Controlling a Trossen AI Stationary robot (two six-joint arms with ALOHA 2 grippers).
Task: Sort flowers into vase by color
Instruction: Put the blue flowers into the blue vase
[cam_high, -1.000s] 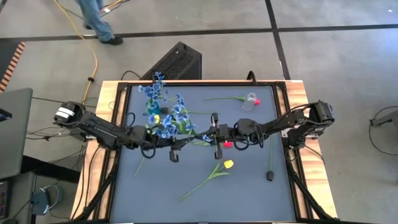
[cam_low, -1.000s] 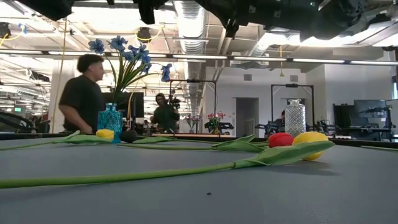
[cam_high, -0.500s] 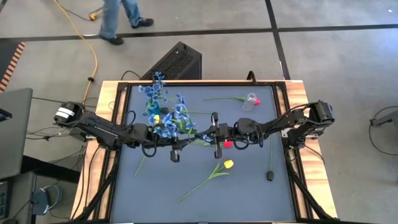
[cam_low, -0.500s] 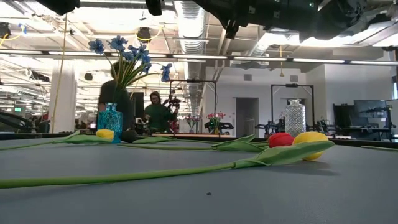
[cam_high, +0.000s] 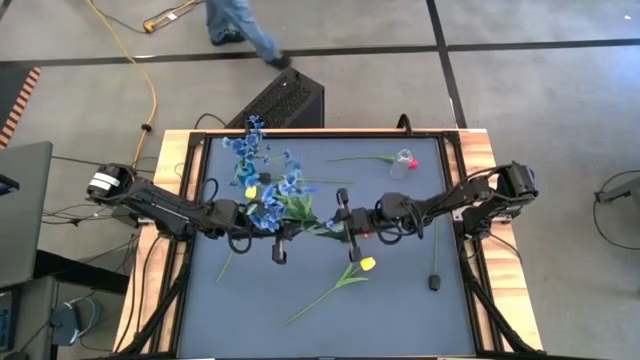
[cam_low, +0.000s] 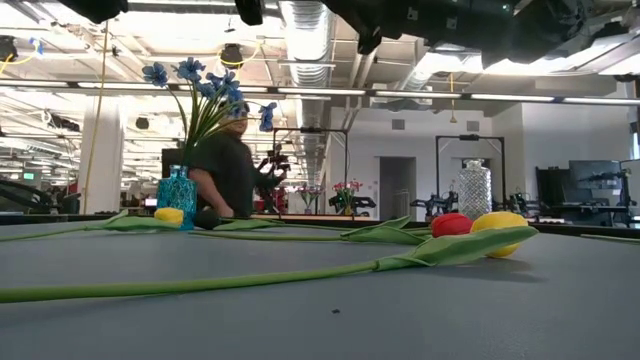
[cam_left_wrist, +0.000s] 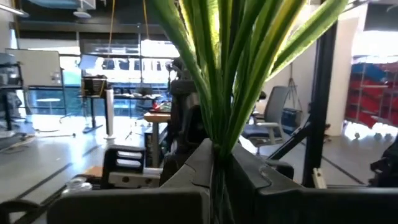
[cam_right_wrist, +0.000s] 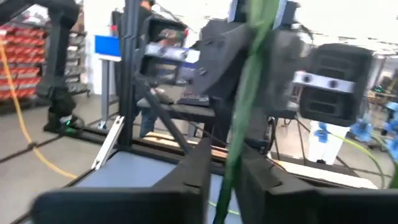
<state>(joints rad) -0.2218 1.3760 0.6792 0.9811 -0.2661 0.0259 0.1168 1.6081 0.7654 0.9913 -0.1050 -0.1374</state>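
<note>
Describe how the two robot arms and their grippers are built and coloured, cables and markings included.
Both arms are black, jointed in slim segments, rising from the table's side edges. The left arm has a white label on its shoulder housing; the right arm has a dark rounded shoulder. Black cables loop along both. The left gripper and right gripper have flat dark fingers with angular edges.

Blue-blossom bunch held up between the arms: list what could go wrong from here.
1. The left gripper is shut on the green stems of the blue artificial flower bunch, and a stem also runs through the right gripper; pulling apart might bend it.
2. The blue glass vase already holds blossoms; the bunch could tip it.
</note>
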